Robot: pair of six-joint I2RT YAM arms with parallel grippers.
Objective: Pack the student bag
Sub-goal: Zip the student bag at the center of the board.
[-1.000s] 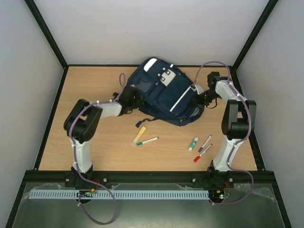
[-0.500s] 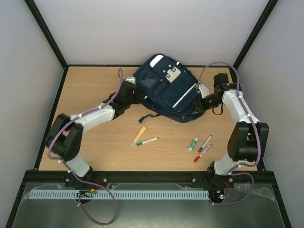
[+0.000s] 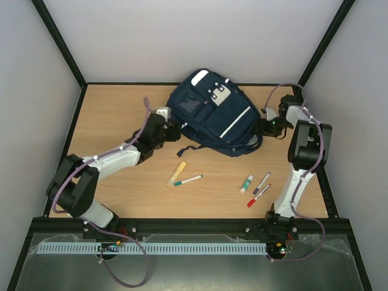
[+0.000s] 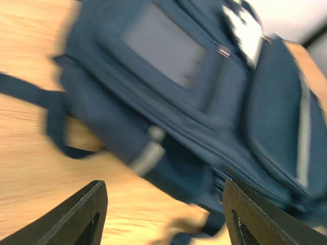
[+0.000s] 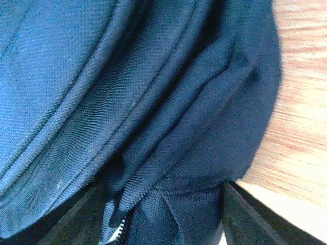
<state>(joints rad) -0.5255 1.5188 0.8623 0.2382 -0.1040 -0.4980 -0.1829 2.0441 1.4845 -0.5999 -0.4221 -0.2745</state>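
Student bag (image 3: 212,118) lies flat at the far middle of the wooden table (image 3: 109,109). Its front faces up, with the grey-white patch (image 3: 219,93) toward the back wall. All the pockets look zipped as far as we can tell. A shoulder strap (image 3: 189,148) loops out on the near side.

The left gripper (image 3: 171,128) sits just beside the bag's left edge. In the wrist view its fingers (image 4: 84,217) are apart with nothing between them, and the bag is just ahead, blurred. The right gripper (image 3: 270,125) is at the bag's right edge. Its fingers (image 5: 255,214) are spread wide, and bag fabric bulges into the gap but isn't pinched. We see a bit of zipper (image 5: 120,230) right there.

Nearer the arm bases, well apart from the bag, lie:
- a yellow highlighter (image 3: 179,171)
- a green-tipped pen (image 3: 188,180)
- a green-capped glue stick (image 3: 246,183)
- a purple marker (image 3: 262,182)
- a red marker (image 3: 258,196)

None of these is packed.

We judge this as the bag-positioning or opening step, early in the task. The next move calls for one claw to pin the fabric while the other finds a zipper pull and runs it open. The soft cloth will likely drag along if it isn't held.
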